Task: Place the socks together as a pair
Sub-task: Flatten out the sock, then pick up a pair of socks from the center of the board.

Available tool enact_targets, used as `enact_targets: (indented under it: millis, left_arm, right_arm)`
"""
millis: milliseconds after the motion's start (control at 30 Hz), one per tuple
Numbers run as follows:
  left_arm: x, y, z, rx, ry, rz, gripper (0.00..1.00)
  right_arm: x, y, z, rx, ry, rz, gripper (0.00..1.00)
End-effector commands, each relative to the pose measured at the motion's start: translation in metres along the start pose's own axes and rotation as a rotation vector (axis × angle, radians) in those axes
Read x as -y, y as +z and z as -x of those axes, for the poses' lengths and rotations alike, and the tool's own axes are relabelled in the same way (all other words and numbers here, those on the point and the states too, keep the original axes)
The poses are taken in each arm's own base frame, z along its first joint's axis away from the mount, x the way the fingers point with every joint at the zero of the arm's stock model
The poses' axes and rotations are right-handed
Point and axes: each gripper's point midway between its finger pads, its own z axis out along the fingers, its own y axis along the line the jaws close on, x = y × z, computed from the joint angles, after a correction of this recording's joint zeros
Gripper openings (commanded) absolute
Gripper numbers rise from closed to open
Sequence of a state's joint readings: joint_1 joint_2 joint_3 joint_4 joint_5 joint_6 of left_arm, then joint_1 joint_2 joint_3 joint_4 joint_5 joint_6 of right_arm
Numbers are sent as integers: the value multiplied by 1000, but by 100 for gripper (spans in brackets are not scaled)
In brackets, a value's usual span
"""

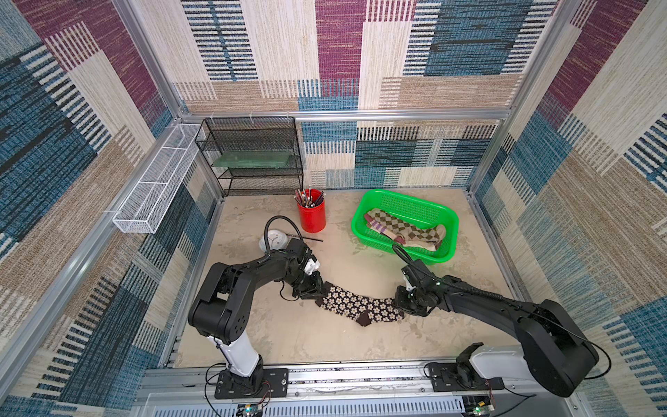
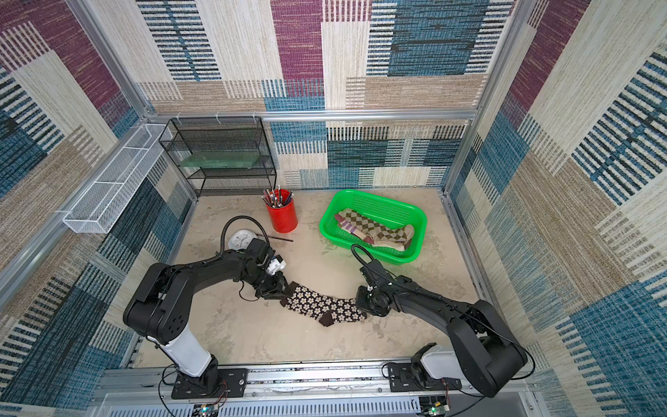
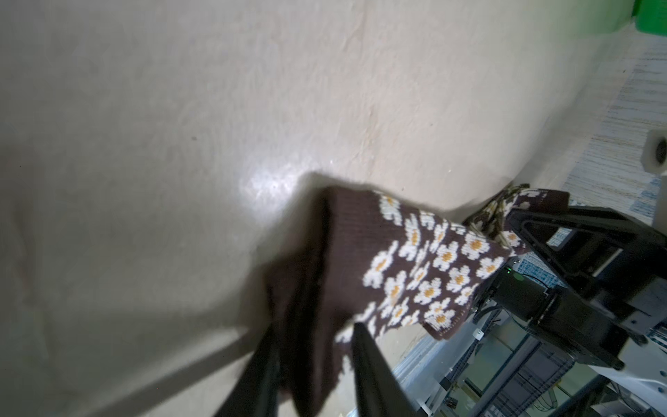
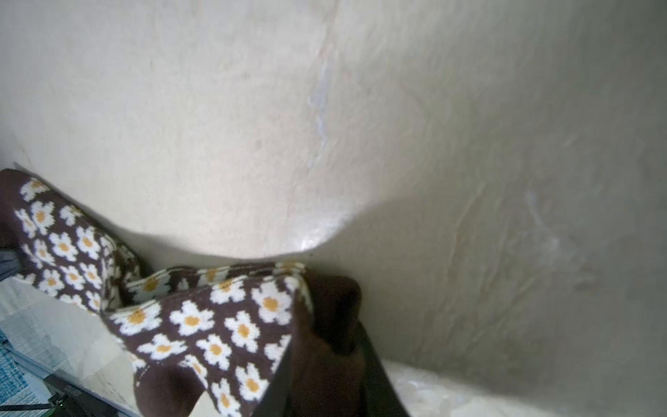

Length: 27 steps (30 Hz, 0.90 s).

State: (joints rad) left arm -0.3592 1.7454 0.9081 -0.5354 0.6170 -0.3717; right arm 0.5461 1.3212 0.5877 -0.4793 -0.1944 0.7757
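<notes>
Near the front middle of the table (image 1: 306, 335), the dark brown flowered socks (image 1: 361, 305) lie stretched between the two arms, shown the same way in both top views (image 2: 325, 305). The left gripper (image 1: 317, 290) is closing its jaws on the plain brown band at one end; the left wrist view shows that band between the two black fingers (image 3: 314, 343), with the flowered knit (image 3: 426, 267) running away from them. The right gripper (image 1: 400, 305) is closing on the opposite end, and in the right wrist view the brown fabric is between its fingers (image 4: 326, 361), with layered flowered cloth (image 4: 216, 325) trailing off. The middle of the socks rests on the table, with a brown heel patch nearest the front. Farther back on the right, the green basket (image 1: 408, 206) holds argyle socks (image 1: 400, 225) and a striped sock (image 1: 379, 227). A red cup (image 1: 312, 214) of pencils stands left of the basket, and a clock (image 1: 276, 240) lies near the left arm.
</notes>
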Motion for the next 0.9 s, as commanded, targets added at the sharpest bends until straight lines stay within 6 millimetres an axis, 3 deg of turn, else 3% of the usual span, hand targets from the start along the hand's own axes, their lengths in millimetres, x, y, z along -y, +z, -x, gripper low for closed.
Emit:
enact_targets:
  millis: [0, 67, 267, 433, 667, 867]
  left_arm:
    - [-13, -5, -2, 0, -26, 100, 9]
    - [10, -24, 10, 49, 8, 60, 4]
    - [111, -99, 60, 244, 182, -63, 2]
    - [175, -124, 107, 310, 267, -157, 2]
    - [252, -123, 188, 392, 376, -231, 2]
    - [289, -109, 248, 494, 399, -299, 2]
  right_arm:
    - [-10, -13, 8, 31, -2, 25, 8]
    - [-21, -32, 16, 63, -11, 54, 4]
    - [-42, -108, 56, 225, 8, 139, 0]
    - [-43, -158, 109, 424, -6, 186, 0]
    - [-16, -172, 179, 466, 79, 154, 0]
    - [13, -161, 233, 467, 110, 115, 0]
